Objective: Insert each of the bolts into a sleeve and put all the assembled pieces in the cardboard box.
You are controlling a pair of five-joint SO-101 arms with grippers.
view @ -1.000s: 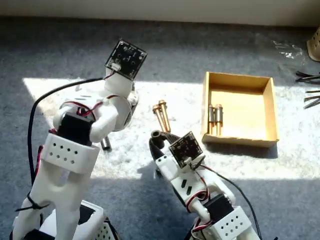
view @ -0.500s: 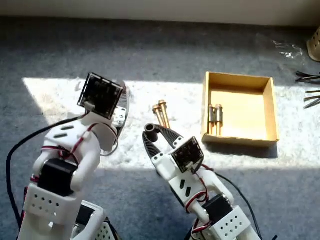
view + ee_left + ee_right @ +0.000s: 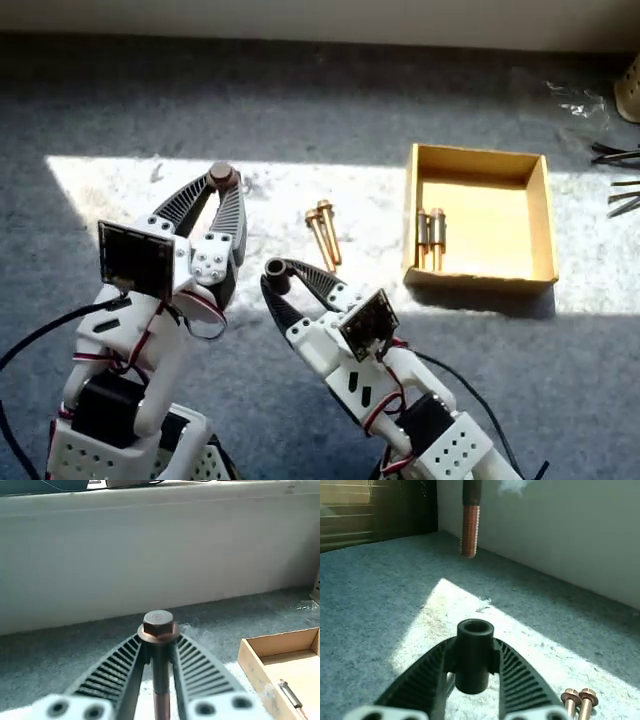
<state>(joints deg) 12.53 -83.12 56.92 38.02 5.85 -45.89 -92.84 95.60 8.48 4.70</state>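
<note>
Bolt [image 3: 158, 625] clamped just under its head at the tips of left claw [image 3: 222, 190], shank hanging straight down; sleeve [image 3: 475, 650] clamped at the tips of right claw [image 3: 277, 278], bore showing. Bring threaded end squarely over that bore, match axes, feed slowly, loosening neither grip.

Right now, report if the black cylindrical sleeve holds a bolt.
Empty: the black sleeve in the right gripper shows an open bore; the threaded bolt hangs apart.

Seemingly a home room: grey carpet [image 3: 330, 110] meets a pale wall [image 3: 150, 555].
</note>
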